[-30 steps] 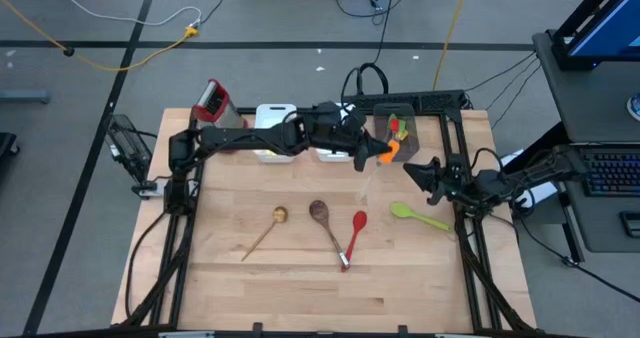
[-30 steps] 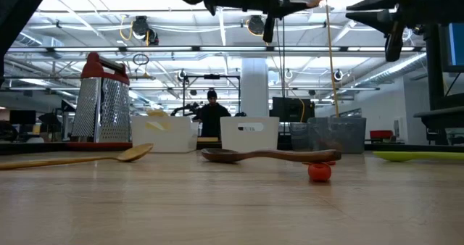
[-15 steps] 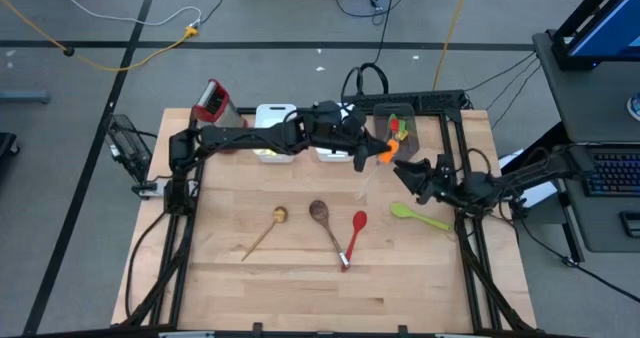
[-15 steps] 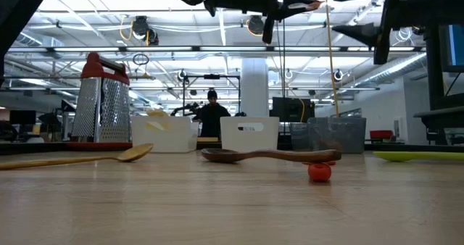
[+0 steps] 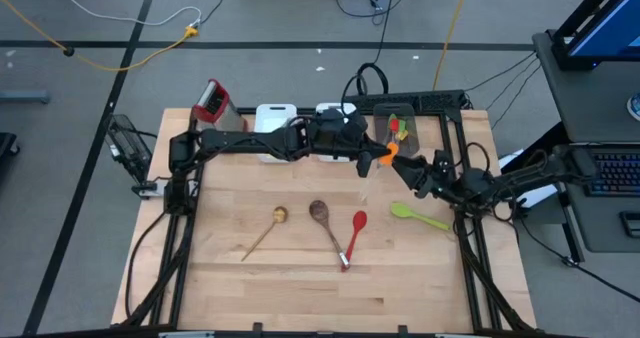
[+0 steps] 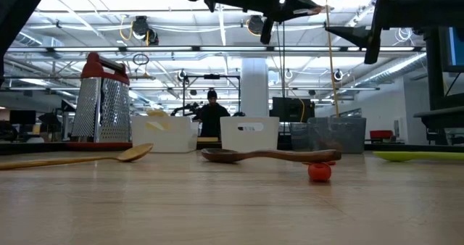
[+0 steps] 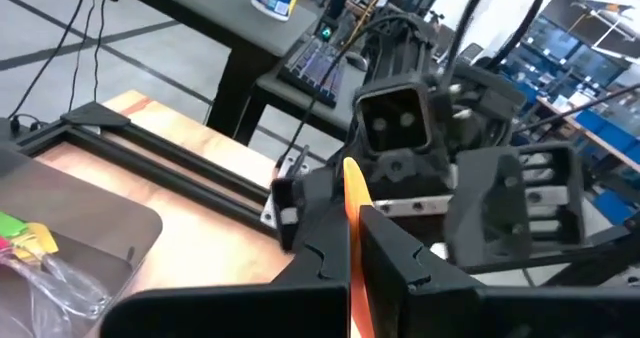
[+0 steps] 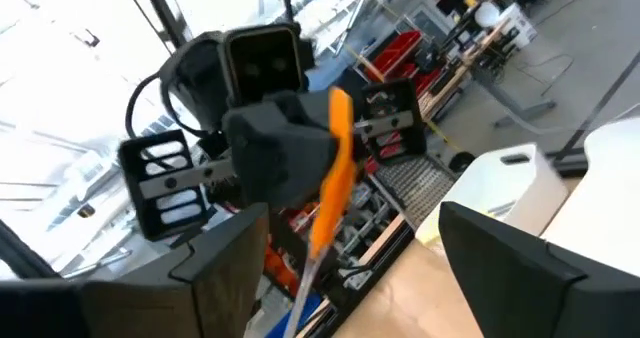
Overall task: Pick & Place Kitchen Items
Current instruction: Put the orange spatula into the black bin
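Note:
My left gripper reaches from the table's left, high over the far right part, and is shut on an orange mini spatula. My right gripper faces it from the right, open. Its fingers stand on either side of the spatula and just short of it, touching nothing. Flat on the wood lie a pale wooden spoon, a dark wooden spoon, a red spoon and a lime-green spoon. My left gripper pinches the spatula's orange head by its flat faces between the two fingers. The fingers come about level from the table's left. The head's tip sticks out past them, and the pale handle slants down below, clear of the table.
A grey bin at the far right holds red, green and yellow utensils. Two white bins and a steel grater with a red handle stand along the far edge. Black frame rails border the table on the right.
My right gripper has opened wide and moved a little toward the table's left, closer to the orange spatula. The spatula has sunk slightly with my left gripper, and the spoons on the table stay where they were.

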Available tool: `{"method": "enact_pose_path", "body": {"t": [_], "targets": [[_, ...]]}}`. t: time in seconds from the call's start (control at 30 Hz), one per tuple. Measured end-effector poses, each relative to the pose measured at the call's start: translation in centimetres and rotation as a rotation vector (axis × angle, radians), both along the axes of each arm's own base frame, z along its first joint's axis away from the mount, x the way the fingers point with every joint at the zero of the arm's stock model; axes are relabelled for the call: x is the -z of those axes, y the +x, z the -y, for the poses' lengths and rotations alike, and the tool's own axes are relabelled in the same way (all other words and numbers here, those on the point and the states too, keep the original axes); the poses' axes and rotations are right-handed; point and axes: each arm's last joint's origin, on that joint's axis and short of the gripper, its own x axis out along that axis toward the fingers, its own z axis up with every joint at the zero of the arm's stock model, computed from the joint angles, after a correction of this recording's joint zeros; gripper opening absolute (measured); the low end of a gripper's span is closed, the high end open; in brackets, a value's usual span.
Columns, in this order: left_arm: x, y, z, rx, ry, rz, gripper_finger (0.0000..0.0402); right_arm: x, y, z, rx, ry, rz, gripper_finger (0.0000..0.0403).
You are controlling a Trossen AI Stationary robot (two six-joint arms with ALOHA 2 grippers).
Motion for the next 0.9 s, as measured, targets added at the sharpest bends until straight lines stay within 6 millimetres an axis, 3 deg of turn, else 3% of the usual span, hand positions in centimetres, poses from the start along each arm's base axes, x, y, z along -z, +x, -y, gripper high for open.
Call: {"method": "enact_pose_path", "body": {"t": [0.27,0.57,0.73,0.9], "targets": [[0.0,0.0,0.1,-0.012,0.007,0.002,0.0,0.6,0.9,0.7,-0.021,0.036,-0.017,0.0304],[0.0,0.0,0.3,-0.008,0.006,-0.002,0.0,-0.1,2.6,1.3,-0.019,0.019,-0.048,0.0288],[0.0,0.0,0.2,0.001,-0.001,-0.005,0.0,0.3,3.0,1.7,-0.031,0.059,-0.053,0.0268],[0.1,0.0,0.2,0.005,0.004,-0.012,0.0,0.3,3.1,1.8,-0.028,0.065,-0.054,0.022]]}}
